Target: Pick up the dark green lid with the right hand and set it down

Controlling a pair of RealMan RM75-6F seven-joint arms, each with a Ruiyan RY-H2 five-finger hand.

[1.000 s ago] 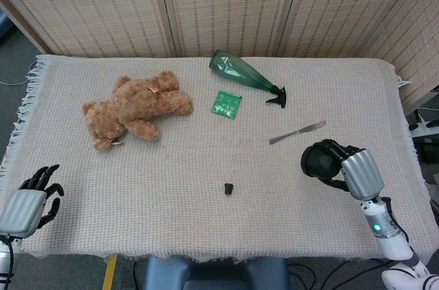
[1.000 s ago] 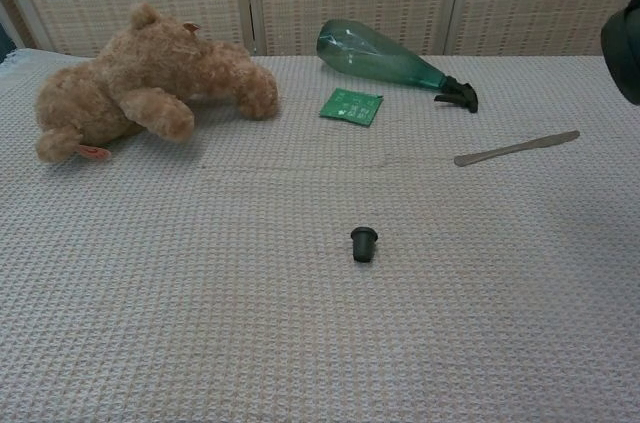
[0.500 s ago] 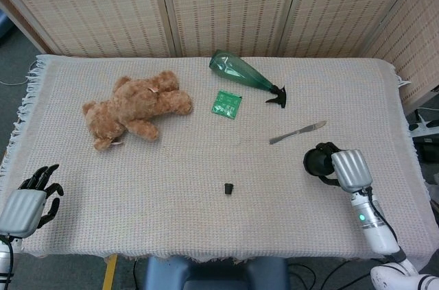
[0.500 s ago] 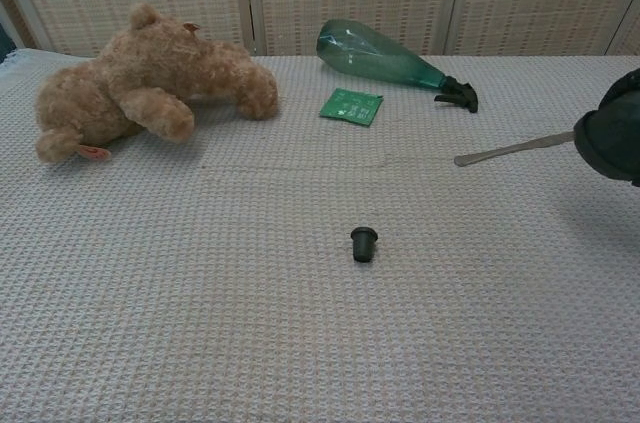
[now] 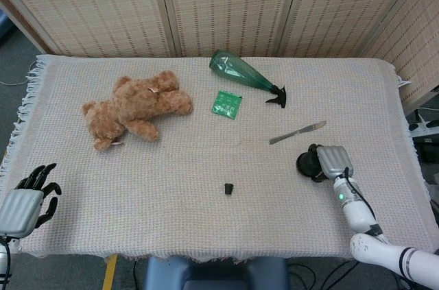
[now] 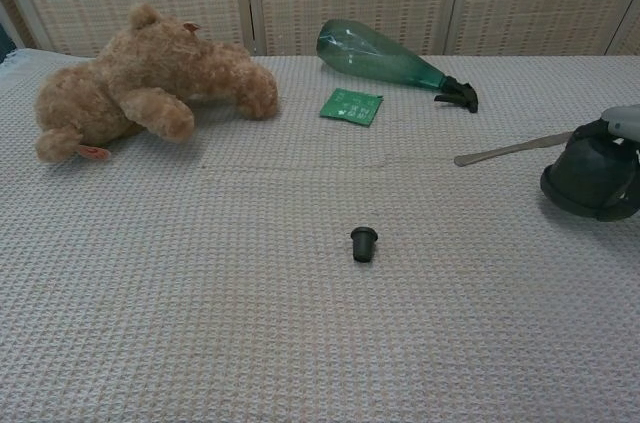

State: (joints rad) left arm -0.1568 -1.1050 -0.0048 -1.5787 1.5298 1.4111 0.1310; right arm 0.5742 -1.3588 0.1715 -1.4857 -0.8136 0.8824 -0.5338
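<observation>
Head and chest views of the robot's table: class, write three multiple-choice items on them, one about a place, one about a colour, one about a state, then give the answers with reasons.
1. Where is the dark green lid?
A. beside the teddy bear
B. at the right of the cloth, near the knife
C. on the bottle

2. What colour is the flat packet?
A. green
B. red
C. white

3. How does the spray bottle lie?
A. upright
B. on its side
C. upside down

Answers: B, it sits just below the knife, under the right hand; A, plainly green in both views; B, its length rests along the cloth.
</observation>
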